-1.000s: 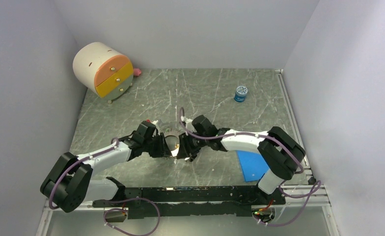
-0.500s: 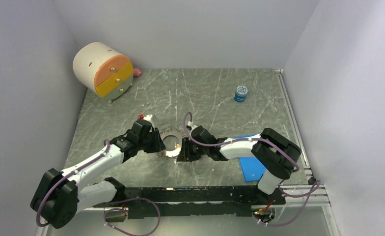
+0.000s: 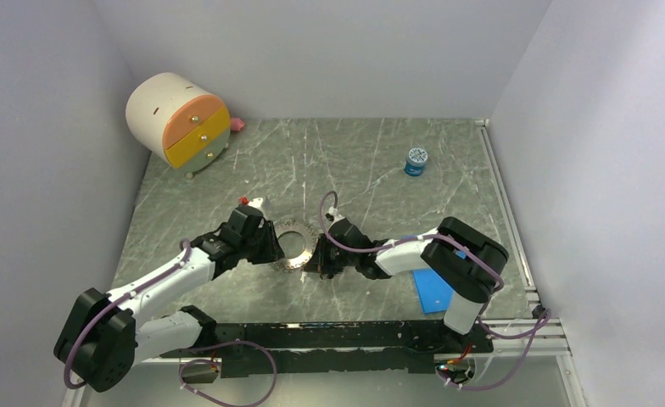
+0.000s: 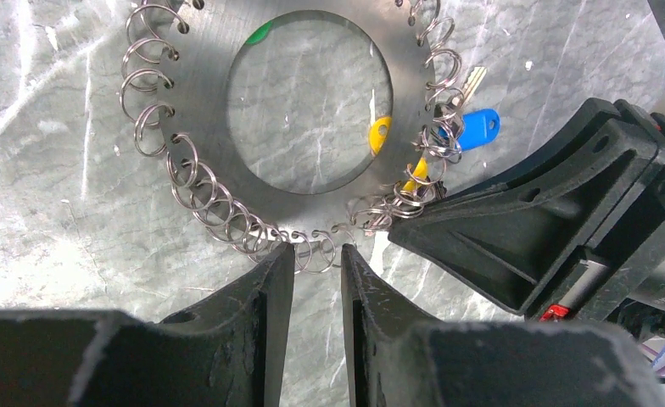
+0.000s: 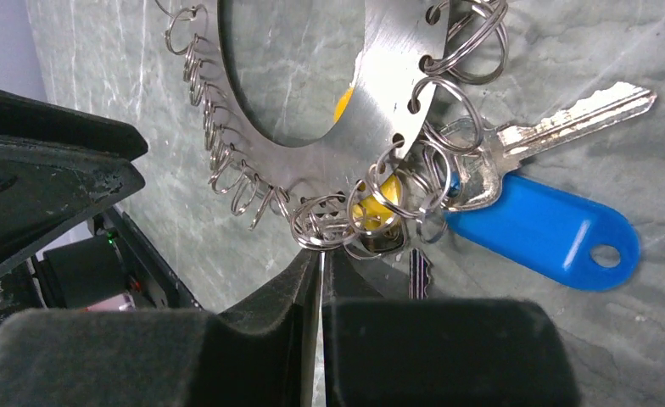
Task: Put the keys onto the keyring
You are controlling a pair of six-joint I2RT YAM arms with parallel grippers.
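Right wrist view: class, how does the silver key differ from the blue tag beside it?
The silver key is bare metal with a toothed blade; the blue tag is smooth plastic, rounded, with a hole at its far end. The silver key points up and right, the blue tag down and right. Both fan out from the small rings at the edge of the keyring.
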